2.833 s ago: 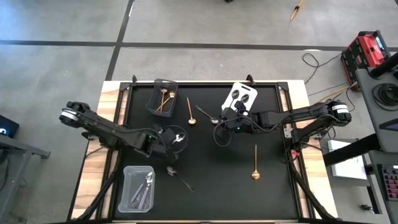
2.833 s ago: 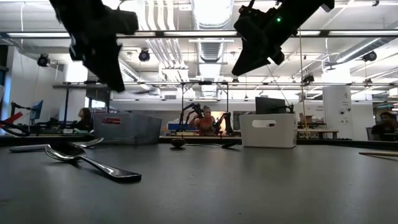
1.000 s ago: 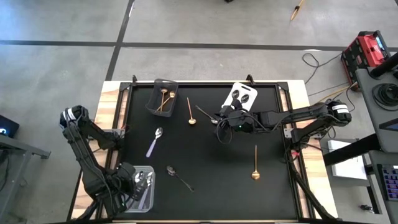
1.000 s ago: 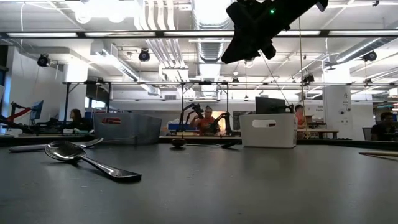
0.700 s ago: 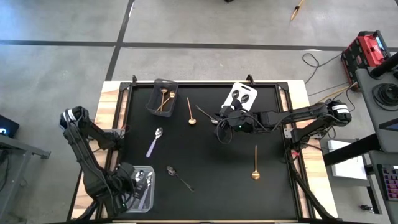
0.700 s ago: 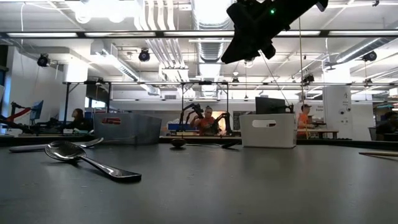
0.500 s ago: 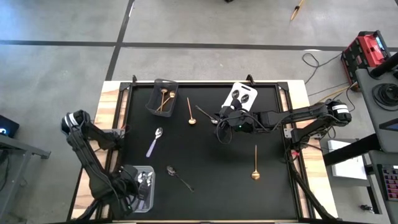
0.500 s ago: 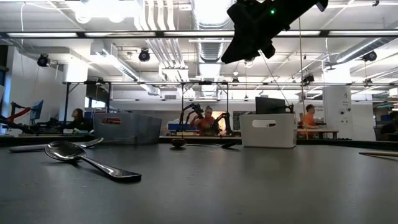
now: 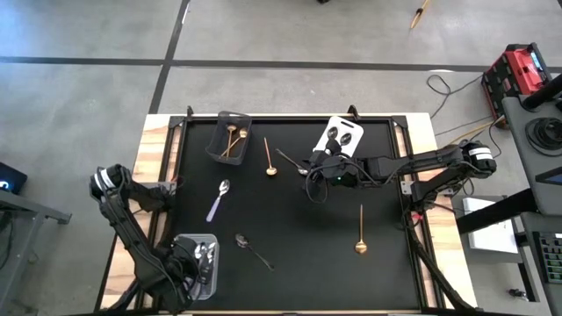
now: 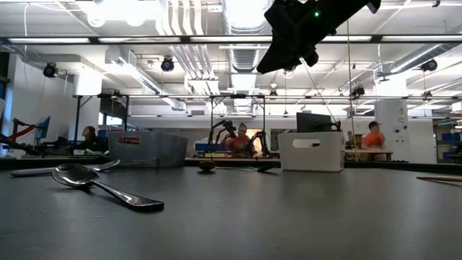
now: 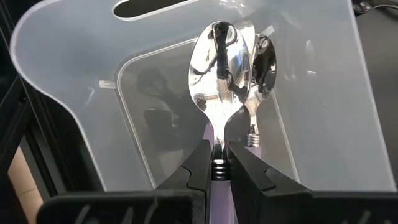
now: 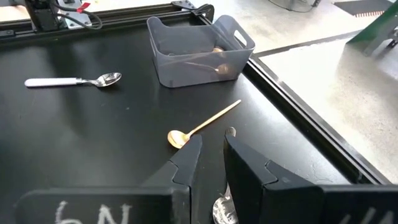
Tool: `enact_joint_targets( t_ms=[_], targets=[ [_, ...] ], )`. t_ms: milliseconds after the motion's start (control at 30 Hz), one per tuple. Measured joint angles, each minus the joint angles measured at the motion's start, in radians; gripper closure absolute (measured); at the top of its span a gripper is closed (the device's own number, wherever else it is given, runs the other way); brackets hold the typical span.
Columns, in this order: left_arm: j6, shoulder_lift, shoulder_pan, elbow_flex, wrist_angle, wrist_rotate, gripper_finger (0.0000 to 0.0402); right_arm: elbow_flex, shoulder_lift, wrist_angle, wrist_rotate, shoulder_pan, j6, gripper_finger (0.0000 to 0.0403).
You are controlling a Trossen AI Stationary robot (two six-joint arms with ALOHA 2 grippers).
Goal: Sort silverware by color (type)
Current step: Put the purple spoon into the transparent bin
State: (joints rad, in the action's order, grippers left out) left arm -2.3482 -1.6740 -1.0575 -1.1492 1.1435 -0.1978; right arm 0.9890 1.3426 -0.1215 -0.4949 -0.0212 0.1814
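My left gripper [image 9: 189, 265] hangs over the clear bin [image 9: 213, 241] at the table's near left, pointing down, shut on a silver spoon with a lilac handle [image 11: 219, 68]. Two other silver spoons lie in the bin. My right gripper [image 9: 313, 175] hovers high over the middle of the table, its fingers [image 12: 186, 162] a little apart with nothing between them. A dark spoon [image 9: 290, 161] lies on the table under it. Loose on the table are a lilac-handled spoon [image 9: 217, 200], another dark spoon [image 9: 253, 251] and two gold spoons [image 9: 269, 158] [image 9: 360, 230]. My left gripper pinches the spoon between its two fingers at the neck [image 11: 217, 163], where the lilac handle meets the bowl. The fingers come from above and lie along the spoon. The bowl sticks out past the fingertips, hanging down inside the clear bin's walls; whether it touches the bin, I cannot tell.
A dark bin [image 9: 228, 136] with gold spoons stands at the far left of the mat. A white bin [image 9: 340, 133] with dark spoons stands at the far middle. The near right of the black mat is bare. People move in the room behind.
My left gripper has sunk toward the clear bin and drifted a little toward the table's near edge, still shut on the lilac-handled spoon, which now reaches lower into the bin.
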Motion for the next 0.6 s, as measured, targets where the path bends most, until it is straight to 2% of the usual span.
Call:
enact_joint_targets(
  t_ms=[600],
  targets=[
    [0.0, -0.045, 0.009, 0.0, 0.02, -0.001, 0.0378, 0.0, 0.0, 0.001, 0.0, 0.0, 0.001, 0.0343]
  ],
)
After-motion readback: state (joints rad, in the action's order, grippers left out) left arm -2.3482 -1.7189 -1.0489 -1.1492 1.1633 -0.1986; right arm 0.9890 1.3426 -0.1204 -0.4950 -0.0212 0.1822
